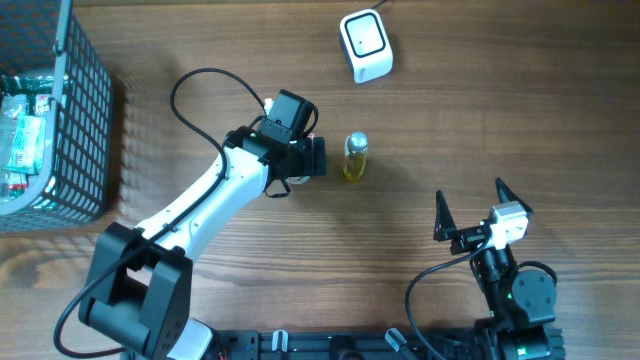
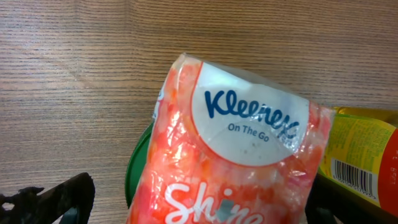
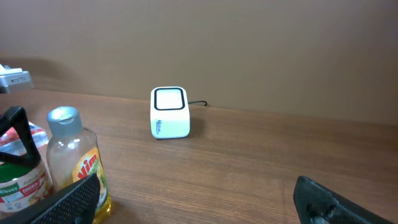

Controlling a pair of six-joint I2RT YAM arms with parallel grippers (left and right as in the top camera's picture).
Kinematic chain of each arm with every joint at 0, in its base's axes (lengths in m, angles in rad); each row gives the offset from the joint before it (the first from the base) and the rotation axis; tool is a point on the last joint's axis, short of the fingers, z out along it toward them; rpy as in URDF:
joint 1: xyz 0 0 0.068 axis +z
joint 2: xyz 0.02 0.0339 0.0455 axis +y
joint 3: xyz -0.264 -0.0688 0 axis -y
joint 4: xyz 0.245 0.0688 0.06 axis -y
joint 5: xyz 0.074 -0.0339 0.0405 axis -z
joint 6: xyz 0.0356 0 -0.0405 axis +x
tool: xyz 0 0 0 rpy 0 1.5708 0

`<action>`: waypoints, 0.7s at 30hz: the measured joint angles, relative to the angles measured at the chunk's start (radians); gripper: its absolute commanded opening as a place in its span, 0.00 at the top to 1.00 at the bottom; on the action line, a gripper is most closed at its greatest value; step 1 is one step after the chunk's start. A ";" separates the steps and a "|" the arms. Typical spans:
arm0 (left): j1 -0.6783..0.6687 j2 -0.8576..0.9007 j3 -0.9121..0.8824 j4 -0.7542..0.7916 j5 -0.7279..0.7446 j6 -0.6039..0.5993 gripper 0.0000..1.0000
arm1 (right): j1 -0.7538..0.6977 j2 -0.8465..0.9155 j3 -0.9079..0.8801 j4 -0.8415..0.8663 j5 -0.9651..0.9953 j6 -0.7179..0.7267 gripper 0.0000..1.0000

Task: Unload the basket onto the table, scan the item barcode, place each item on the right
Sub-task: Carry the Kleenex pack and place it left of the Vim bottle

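1. Checkout drill at mid-table: the left gripper (image 1: 312, 158) hangs with jaws wide apart, gripping nothing, over a Kleenex tissue pack (image 2: 230, 155). The pack lies near the middle of the table (image 1: 480, 100), just beside a yellow bottle (image 1: 355, 157).
2. The right gripper (image 1: 469, 189) waits at the near right, also agape and empty, well apart from every item.
3. We judge the step in hand to be the pick-up. No item is held, and the scanner (image 1: 365, 45) stands at the far edge, well apart from pack and bottle.
4. As we read it, the next move calls for the left jaws to close on the pack, lift it and carry it to the scanner with its code facing the window. The only barcode (image 2: 354, 177) we see sits on the bottle's label; the pack's visible face shows none.
5. Only the left wrist view shows the pack clearly, since the arm hides it from overhead. 1 finger (image 2: 59, 196) stands clear of the wrapper, with bare wood between them.
6. The right wrist view shows a green-labelled can (image 3: 18, 183) beside the bottle. The pack rests on it.
7. Only the overhead view shows the wire basket (image 1: 60, 120) of goods at the far left.
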 measured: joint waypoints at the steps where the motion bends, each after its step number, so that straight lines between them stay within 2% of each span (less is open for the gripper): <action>1: 0.000 0.000 0.000 0.000 0.000 0.000 0.00 | 0.000 0.000 0.000 0.000 0.000 0.000 0.00; 10: 0.013 -0.011 0.031 -0.005 -0.018 0.000 0.00 | 0.000 0.000 0.000 0.000 0.000 0.000 0.00; 21: 0.058 -0.203 0.158 0.002 -0.093 0.001 0.00 | 0.000 0.000 0.000 0.000 0.000 0.000 0.00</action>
